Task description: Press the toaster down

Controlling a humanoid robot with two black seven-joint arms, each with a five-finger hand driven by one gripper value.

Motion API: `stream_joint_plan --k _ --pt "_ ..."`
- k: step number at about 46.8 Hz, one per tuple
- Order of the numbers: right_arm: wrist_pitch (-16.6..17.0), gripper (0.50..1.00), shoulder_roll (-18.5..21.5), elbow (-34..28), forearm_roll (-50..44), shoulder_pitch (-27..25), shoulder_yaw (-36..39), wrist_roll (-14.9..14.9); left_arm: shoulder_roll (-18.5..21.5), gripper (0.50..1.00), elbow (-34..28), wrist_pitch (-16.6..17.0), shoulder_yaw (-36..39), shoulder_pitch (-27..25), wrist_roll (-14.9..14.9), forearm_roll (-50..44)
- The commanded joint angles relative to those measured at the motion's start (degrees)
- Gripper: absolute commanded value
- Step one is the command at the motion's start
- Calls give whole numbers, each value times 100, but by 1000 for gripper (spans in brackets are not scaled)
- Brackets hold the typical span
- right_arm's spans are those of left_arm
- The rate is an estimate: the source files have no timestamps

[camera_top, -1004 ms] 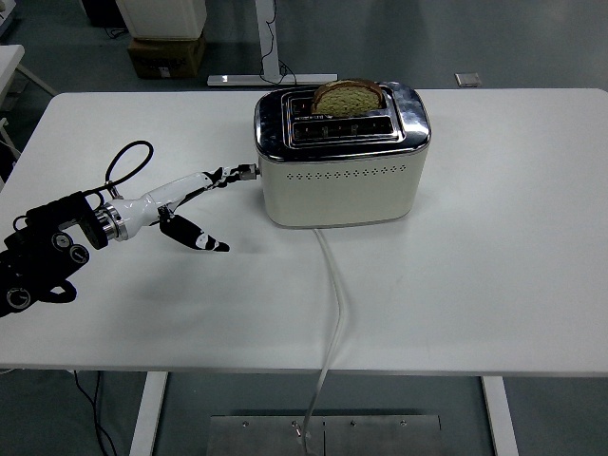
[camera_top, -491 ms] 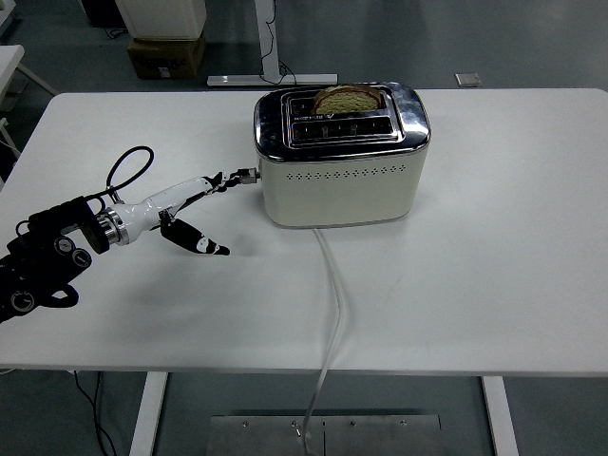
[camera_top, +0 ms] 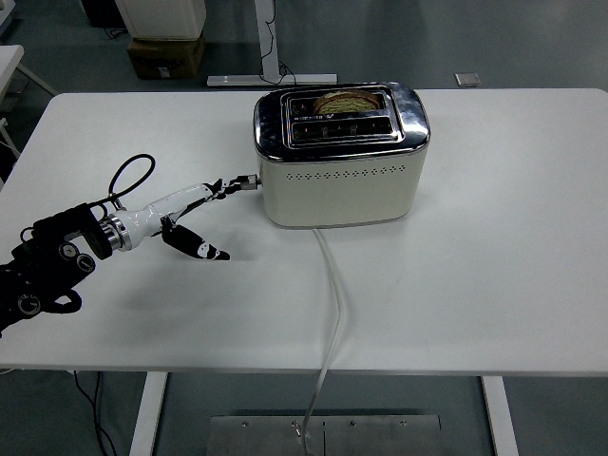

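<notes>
Left robot hand (camera_top: 204, 204) | fingers spread, fingertip pressing toaster (camera_top: 340, 157) lever (camera_top: 247, 179) at 9 o'clock | risk: fingertip slipping off, bread (camera_top: 347, 99) popping up

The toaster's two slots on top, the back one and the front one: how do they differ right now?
The back slot holds a slice of bread, sunk low with only its top showing; the front slot holds nothing. The back slot shows brown crust, the front slot only dark metal bars. Both run lengthwise side by side in the toaster's shiny top, while the left hand reaches to the lever on its end.
</notes>
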Motion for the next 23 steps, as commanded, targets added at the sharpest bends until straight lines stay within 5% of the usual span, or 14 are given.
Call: stream_joint_plan --k 1,23 --pt "0 1000 0 0 0 0 -1 0 0 1000 0 1 5 26 1 -14" --pt "0 1000 0 0 0 0 -1 0 -44 1000 158 1 -4 79 -8 -49"
